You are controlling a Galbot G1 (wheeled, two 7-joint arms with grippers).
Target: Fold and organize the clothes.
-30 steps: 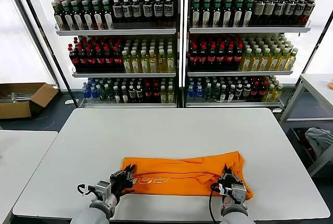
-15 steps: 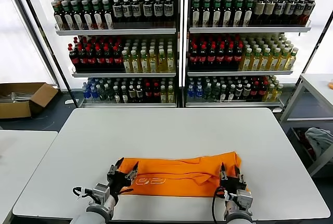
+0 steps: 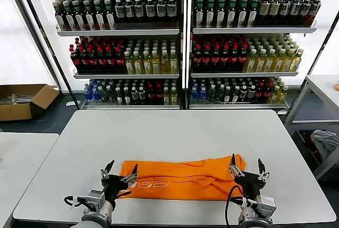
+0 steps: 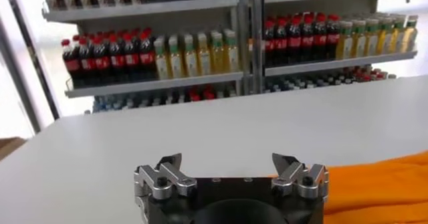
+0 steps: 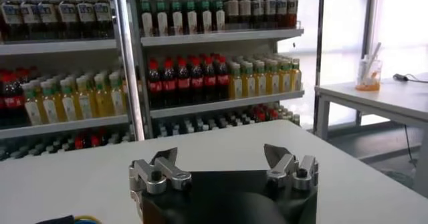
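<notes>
T-shirt lettering seemingly illegible, both arms cropped

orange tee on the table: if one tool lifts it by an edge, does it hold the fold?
Probably not. The orange T-shirt lies in soft wrinkled layers, so it likely droops and unfolds. It looks thin and light, so a push would probably bunch it. Both the left tool and right tool are open, off it.

"What is in front of me?"

"I see a big white table. Behind it stand tall shelves full of drink bottles, some dark, some red-capped, some yellow and green."

"What is on my left?"

"An open cardboard box sits on the dark floor, near another white table. Bright light comes through the window."

"And on my right?"

"A small white side table."
</notes>
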